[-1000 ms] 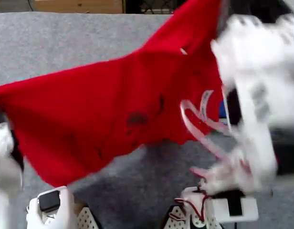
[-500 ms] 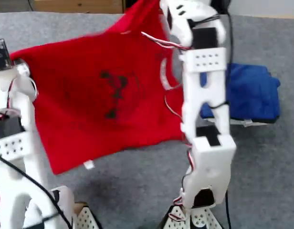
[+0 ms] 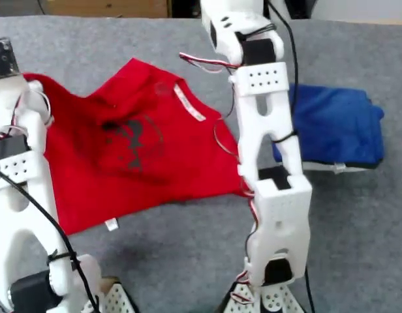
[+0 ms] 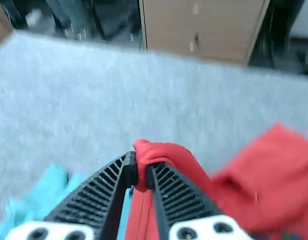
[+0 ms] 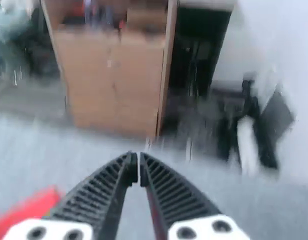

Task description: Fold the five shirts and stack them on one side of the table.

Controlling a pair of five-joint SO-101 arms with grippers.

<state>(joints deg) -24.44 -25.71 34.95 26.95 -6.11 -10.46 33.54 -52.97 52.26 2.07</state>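
a red cotton shirt (image 3: 142,156) with a dark print on its chest lies spread and rumpled across the left half of the grey carpet-like table cover (image 3: 357,248). its striped collar band is turned up toward the middle, and a small white label (image 3: 111,225) sticks out at its near hem. a folded dark blue shirt (image 3: 338,127) sits on the right side of the table, apart from the red one. the white right arm (image 3: 266,130) stretches from its base at the near edge out over the middle, between the two shirts. it covers the blue shirt's inner edge and a strip of the red shirt's side. the white left arm (image 3: 18,169) stands along the left edge and hides the red shirt's outer left corner. the high view gives the whole lay of both shirts, while the left wrist view gives the grip up close: the left gripper (image 4: 139,167) is clamped on a bunched fold of the red shirt. a pale turquoise cloth (image 4: 24,212) lies on the table just beside the black fingers, and a light wooden cabinet (image 4: 204,27) stands past the table's far edge. in the right wrist view the right gripper (image 5: 134,160) has its black fingers pressed together tip to tip and points toward the cabinet, with a corner of red cloth on the table nearby.
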